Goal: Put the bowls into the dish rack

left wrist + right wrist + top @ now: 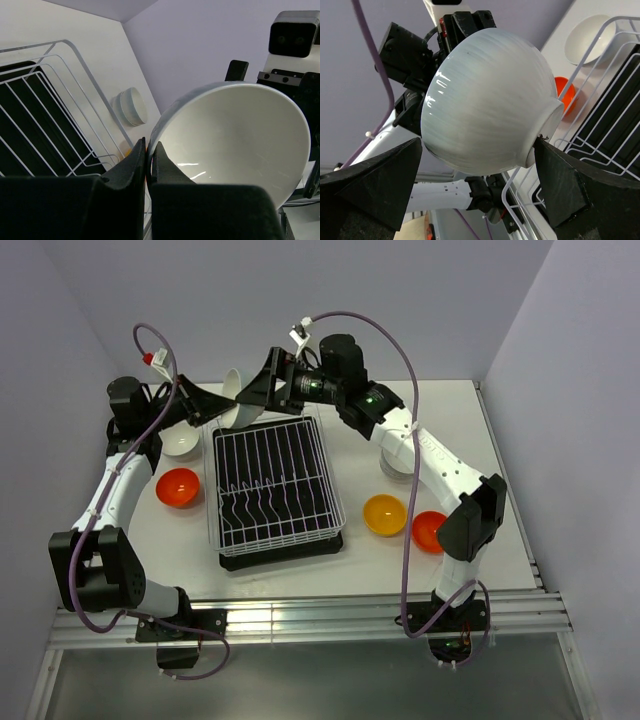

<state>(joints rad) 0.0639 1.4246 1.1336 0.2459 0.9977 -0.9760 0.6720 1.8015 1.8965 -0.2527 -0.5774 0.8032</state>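
My left gripper (218, 406) is shut on the rim of a white bowl (238, 398) and holds it tilted above the far left corner of the white wire dish rack (275, 485). In the left wrist view the fingers (135, 165) pinch the rim of the bowl (235, 140). My right gripper (262, 390) is open, with its fingers on either side of the same bowl (485, 100). One fingertip (542, 150) touches the bowl's foot. The rack holds no bowls.
A white bowl (181, 441) and a red-orange bowl (178, 487) lie left of the rack. A yellow-orange bowl (384, 514) and a red-orange bowl (430, 531) lie to its right. Another white bowl (395, 468) sits partly under the right arm.
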